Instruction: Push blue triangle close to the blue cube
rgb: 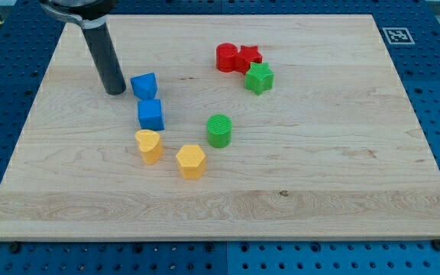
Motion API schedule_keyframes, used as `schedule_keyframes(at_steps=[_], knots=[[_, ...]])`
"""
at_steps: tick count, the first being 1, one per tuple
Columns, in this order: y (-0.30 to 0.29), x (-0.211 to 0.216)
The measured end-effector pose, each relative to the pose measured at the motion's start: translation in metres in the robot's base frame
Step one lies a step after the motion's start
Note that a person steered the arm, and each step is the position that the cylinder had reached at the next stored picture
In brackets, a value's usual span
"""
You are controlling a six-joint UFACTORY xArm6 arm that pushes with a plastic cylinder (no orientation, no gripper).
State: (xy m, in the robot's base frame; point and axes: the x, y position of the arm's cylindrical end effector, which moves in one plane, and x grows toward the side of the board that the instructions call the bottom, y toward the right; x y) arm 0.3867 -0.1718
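No fingers here: my tip (114,92) rests on the pale wooden table (319,191), at nine o'clock of the blue plastic triangle (144,85), just above the blue plastic cube (150,114); blue pegboard (434,76) surrounds.

lab bench, blue pegboard (434,61), wood board (319,153)

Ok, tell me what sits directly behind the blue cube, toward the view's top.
The blue triangle sits just behind the blue cube, nearly touching. My tip stands at the triangle's left. Nothing there is covered.
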Motion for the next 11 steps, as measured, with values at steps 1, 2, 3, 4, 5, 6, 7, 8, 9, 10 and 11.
schedule_keyframes(at_steps=[1,2,3,4,5,6,7,8,9,10,11], knots=[[0.000,0.000],[0.009,0.000],[0.011,0.000],[0.011,0.000],[0.016,0.000],[0.024,0.000],[0.024,0.000],[0.016,-0.001],[-0.023,-0.036],[-0.027,-0.046],[-0.026,-0.061]])
